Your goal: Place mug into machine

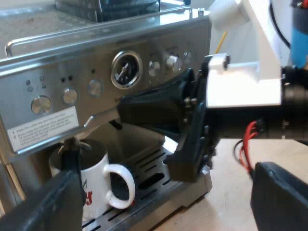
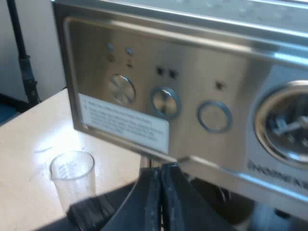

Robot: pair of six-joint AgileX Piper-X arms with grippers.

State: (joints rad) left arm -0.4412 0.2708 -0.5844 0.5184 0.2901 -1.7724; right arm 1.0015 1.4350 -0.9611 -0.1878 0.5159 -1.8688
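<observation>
A white mug (image 1: 98, 185) with red print stands upright on the drip tray (image 1: 154, 180) under the espresso machine (image 1: 96, 62), its handle turned outward. My left gripper (image 1: 166, 166) is open, its fingers spread wide; one finger (image 1: 53, 199) is close against the mug's side and the other finger (image 1: 279, 197) is well away over the table. My right gripper (image 2: 160, 180) is shut with nothing in it, its tips just below the machine's button panel (image 2: 163, 101). In the left wrist view the right gripper (image 1: 144, 106) points at the machine's front above the tray.
A measuring glass (image 2: 72, 175) stands on the light wooden table (image 2: 29, 144) beside the machine. The pressure gauge (image 1: 126, 69) and several round buttons line the steel front. The bean hopper (image 1: 120, 7) sits on top. The right arm's black gripper reaches over the tray.
</observation>
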